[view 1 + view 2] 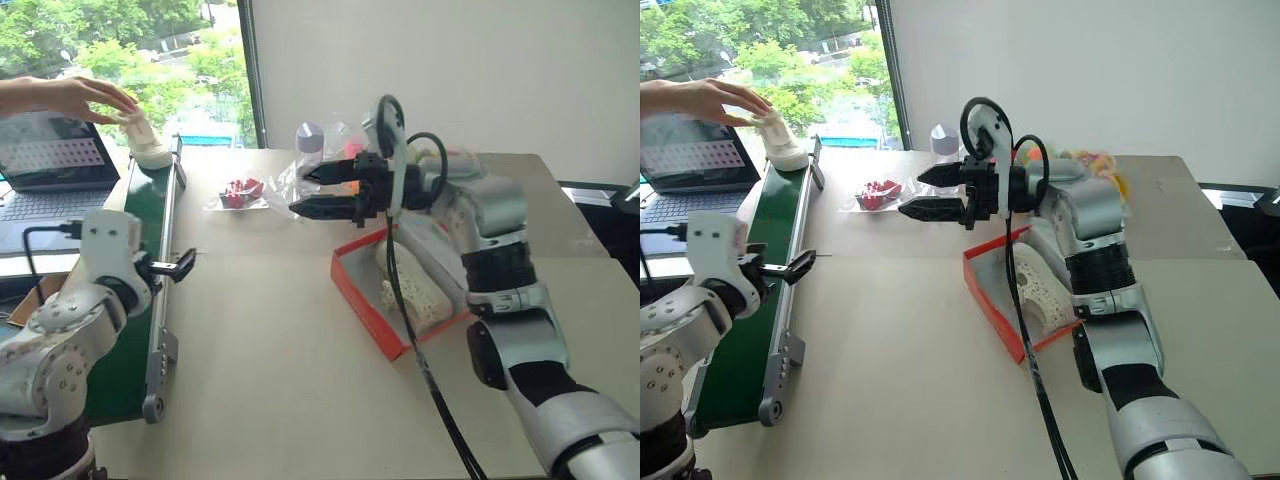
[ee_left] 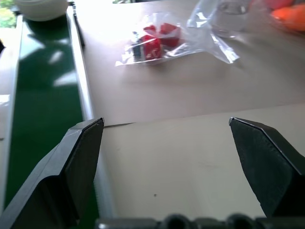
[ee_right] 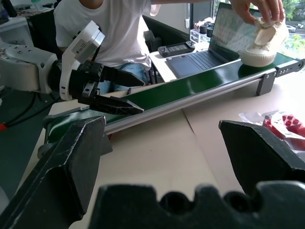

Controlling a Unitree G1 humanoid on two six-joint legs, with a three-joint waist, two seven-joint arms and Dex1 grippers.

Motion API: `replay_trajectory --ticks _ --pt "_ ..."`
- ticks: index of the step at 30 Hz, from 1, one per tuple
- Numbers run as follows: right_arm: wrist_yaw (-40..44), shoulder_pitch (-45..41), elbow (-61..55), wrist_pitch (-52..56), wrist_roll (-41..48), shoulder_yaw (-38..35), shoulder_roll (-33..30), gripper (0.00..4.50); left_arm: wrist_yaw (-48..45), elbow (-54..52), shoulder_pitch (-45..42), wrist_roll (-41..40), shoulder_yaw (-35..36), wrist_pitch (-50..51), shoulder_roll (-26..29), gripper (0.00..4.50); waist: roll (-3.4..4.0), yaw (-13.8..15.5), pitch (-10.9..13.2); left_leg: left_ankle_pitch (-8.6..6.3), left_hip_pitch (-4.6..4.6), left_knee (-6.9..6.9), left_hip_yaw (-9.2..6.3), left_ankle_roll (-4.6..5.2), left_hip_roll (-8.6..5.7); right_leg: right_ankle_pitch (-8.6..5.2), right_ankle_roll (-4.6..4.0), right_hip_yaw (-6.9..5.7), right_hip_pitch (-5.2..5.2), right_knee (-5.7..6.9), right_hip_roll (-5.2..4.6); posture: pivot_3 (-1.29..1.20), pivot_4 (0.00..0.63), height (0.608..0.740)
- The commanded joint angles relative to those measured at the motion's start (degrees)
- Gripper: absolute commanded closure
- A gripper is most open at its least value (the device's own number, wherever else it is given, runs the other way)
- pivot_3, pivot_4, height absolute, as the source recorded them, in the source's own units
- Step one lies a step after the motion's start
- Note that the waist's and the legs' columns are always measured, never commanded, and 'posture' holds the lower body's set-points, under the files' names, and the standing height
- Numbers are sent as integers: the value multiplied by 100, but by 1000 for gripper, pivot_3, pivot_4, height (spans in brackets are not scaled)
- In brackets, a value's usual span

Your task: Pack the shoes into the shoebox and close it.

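— Where do your shoes sit?
— One cream shoe (image 1: 1040,288) lies inside the red shoebox (image 1: 990,305), which stands open on the table (image 1: 900,360) toward its right side; the other shoe (image 1: 148,145) rests at the far end of the green conveyor (image 1: 125,300) along the table's left edge, a person's hand (image 1: 75,97) touching it.
— And your claws?
— Your right gripper (image 1: 925,192) hangs above the table just beyond the shoebox, pointing left, jaws spread wide and empty; your left gripper (image 1: 185,263) hovers at the conveyor's inner rail, jaws wide, holding nothing; a bagged red toy (image 1: 240,193) lies near the table's far edge.
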Motion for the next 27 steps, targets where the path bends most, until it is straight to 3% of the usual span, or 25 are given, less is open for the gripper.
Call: replay_trajectory --ticks 1,11,27 --pt "-43 -38 224 -517 -167 158 94 22 279 -411 244 334 333 -366 -258 0 0 14 0 0 -3 1 -1 -1 0 0 -1 -2 0 -1 -1 0 150 740" --pt "140 60 352 -881 -364 470 95 22 354 -190 474 797 273 -1256 -778 0 -3 0 -2 0 -3 2 -2 -5 3 -2 -17 -5 -2 1 1 0 150 740" --pt "-598 963 -1348 352 39 395 12 22 83 1315 78 1530 51 -2166 -413 0 -5 0 -3 -1 -5 -3 -2 -8 10 -10 -18 -18 -7 -2 -2 0 150 740"
